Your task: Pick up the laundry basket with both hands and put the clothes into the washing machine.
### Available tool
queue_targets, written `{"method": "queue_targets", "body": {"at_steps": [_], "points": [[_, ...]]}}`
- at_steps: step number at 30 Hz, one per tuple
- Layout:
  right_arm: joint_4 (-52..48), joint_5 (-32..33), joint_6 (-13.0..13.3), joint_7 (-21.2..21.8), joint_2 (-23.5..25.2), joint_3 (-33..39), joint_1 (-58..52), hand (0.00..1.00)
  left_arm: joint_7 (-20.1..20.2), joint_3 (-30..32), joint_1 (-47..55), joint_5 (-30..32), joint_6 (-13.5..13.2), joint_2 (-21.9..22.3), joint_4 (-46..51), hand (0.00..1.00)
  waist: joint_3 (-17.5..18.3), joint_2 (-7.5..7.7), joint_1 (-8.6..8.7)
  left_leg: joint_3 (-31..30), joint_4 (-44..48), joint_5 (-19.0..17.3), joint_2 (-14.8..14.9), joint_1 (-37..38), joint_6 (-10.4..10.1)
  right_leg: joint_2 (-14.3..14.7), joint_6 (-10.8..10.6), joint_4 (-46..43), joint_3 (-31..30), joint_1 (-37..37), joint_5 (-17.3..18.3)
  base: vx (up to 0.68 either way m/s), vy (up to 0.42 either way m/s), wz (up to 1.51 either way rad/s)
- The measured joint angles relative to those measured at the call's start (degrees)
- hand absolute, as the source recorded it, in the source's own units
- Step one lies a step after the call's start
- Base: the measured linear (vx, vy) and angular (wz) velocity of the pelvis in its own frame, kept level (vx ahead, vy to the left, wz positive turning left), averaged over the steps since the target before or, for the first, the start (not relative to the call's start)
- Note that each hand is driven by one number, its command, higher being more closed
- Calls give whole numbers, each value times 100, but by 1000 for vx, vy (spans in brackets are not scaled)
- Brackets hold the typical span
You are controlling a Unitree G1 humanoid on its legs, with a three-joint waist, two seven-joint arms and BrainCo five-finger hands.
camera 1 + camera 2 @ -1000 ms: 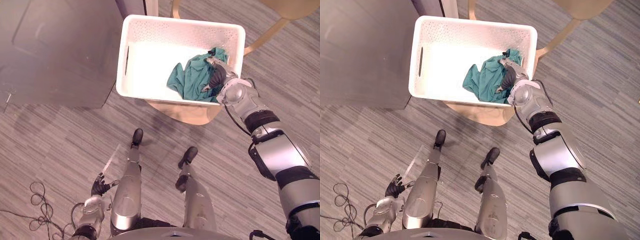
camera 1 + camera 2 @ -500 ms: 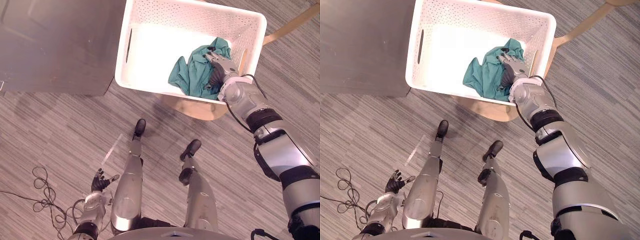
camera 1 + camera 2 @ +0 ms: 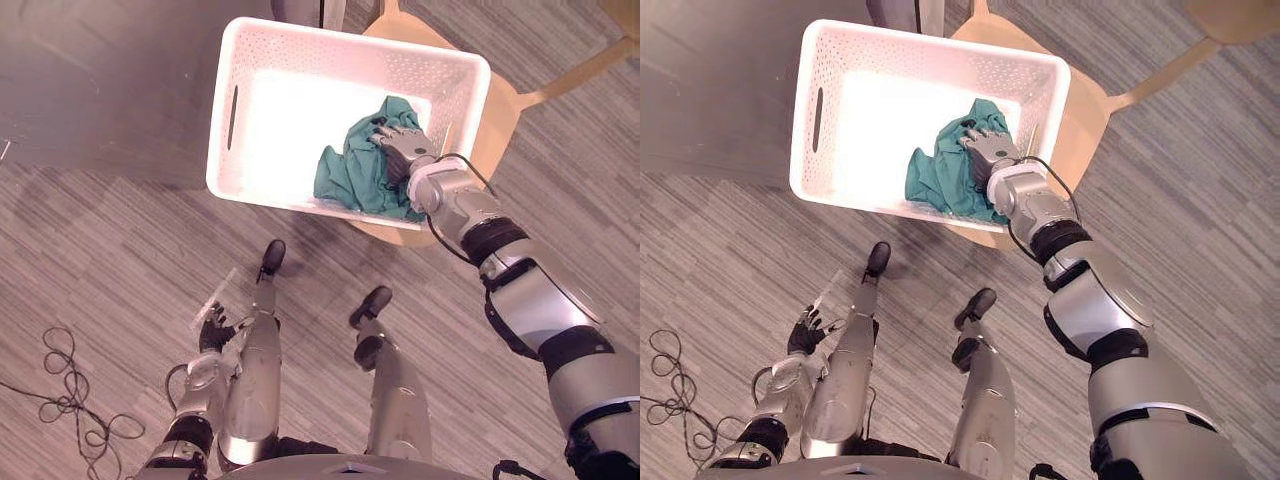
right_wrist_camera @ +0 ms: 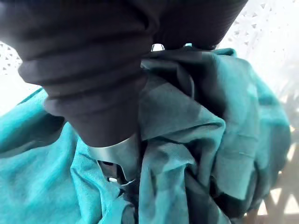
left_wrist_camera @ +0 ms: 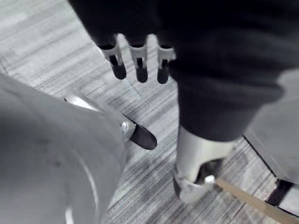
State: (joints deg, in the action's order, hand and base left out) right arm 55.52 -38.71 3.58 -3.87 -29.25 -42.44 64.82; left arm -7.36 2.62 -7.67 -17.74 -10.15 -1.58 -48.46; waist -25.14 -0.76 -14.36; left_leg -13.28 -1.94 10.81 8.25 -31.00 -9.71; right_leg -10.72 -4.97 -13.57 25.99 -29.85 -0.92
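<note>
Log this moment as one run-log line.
right hand on teal cloth in white basket | basket on wooden chair | left hand open, hanging low

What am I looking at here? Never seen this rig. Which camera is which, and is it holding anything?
It is a two-legged humanoid, seen through its own cameras. The two wide pictures come from a stereo camera on its head, looking down. The two close-ups come from a camera on each wrist. A white laundry basket sits on a wooden chair, with teal clothes inside. The right robot hand is down on the clothes; a grip cannot be confirmed. The left robot hand hangs open at its side, holding nothing.
</note>
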Motion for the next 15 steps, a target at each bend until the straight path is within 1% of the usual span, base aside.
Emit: {"method": "queue_targets", "body": {"at_steps": [3,7,10,13,14,15], "points": [[193,2,-6,58,155,135,-93,100,-11,2,0,-7,22,7,-22,0,78,57,-38,-38,-6,17,-6,24,-16,-11,2,-28,13,22,17,-20,-53,5],[307,40,17,219,169,331,-196,100,-12,-12,0,-10,23,3,-74,0,79,58,-60,-73,-43,40,-9,157,-23,-12,2,-20,40,169,17,-39,-55,6],[403,135,39,243,164,472,-263,100,-10,-38,0,-10,22,-15,-80,0,84,60,-73,-75,-117,86,-14,203,-26,-13,2,-20,42,188,17,-55,-47,2],[417,403,56,245,150,758,-341,100,-1,-44,0,-18,20,-24,-118,0,85,60,-57,-81,-185,143,-15,207,-11,-23,-8,-3,43,180,8,-48,-52,3],[426,585,57,244,138,904,-390,100,3,-46,1,-23,19,-35,-133,0,85,60,-51,-83,-193,152,-27,207,-6,-36,-19,0,42,179,-4,-35,-50,3],[429,603,57,244,138,930,-397,100,3,-46,1,-23,19,-39,-135,0,85,60,-50,-83,-193,152,-29,207,-6,-38,-20,1,41,179,-4,-30,-46,2]]}}
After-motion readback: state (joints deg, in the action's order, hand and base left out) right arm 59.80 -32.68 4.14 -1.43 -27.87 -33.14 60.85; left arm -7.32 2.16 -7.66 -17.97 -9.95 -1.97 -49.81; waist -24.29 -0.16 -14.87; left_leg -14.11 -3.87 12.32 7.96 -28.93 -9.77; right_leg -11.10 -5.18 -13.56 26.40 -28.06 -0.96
